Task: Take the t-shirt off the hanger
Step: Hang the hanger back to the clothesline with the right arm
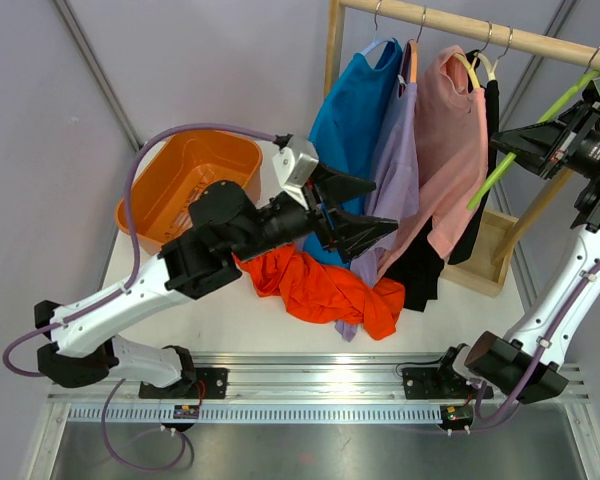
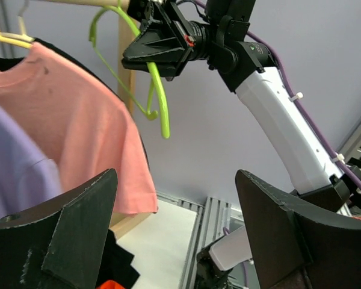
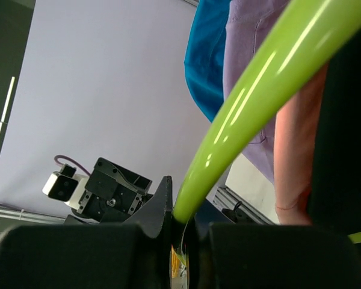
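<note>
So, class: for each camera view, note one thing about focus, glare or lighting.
Top external: even light, sharp, with glare on the metal rail. Left wrist: the left gripper looms dark in the foreground. Right wrist: the green hanger is very close, streaked with bright highlights.

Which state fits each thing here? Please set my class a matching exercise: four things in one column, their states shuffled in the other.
Things
1. orange t-shirt
2. lime-green hanger
3. pink t-shirt
4. left gripper

States
A. open, holding nothing
B. hanging from the wooden rail
C. lying crumpled on the table
D. clamped in the right gripper

Pairs: 1-C, 2-D, 3-B, 4-A
</note>
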{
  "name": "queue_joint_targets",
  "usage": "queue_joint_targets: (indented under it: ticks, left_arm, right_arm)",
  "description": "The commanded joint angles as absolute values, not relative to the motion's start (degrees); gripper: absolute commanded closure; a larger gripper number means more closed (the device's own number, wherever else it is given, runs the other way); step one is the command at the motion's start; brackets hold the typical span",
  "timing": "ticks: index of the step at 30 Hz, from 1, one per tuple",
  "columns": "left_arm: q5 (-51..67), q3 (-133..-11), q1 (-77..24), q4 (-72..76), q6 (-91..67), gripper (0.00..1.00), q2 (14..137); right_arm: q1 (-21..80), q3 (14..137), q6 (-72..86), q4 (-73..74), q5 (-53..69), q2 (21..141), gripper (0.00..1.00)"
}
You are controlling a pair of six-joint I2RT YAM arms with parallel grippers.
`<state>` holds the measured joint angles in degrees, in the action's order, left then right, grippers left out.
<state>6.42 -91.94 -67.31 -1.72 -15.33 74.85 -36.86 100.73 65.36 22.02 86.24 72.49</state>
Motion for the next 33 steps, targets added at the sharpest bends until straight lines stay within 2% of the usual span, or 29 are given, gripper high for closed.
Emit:
queue_joint_targets:
  ticks: [1,19,30,33]
  left_arm:
    - [1.94,-88.34,-67.24,0.18,-12.83,0.17,70.5]
    - [-2.46,-80.51,-66.88,0.09,-12.83,0.15,63.72]
    - [-3.78,-77.61,-66.88,0.18,-13.09,0.14,60.82]
    - [-4.13,-76.73,-66.88,0.18,-13.27,0.14,59.77]
  right_arm:
    - [-37.18,105.99,60.74,22.32,94.48,74.44,1.0]
    - [-37.71,109.87,57.66,27.68,95.36,82.53,1.0]
    - [-38.49,105.38,56.69,28.47,96.15,79.98,1.0]
    - [-39.72,103.89,56.51,28.65,96.24,79.37,0.95]
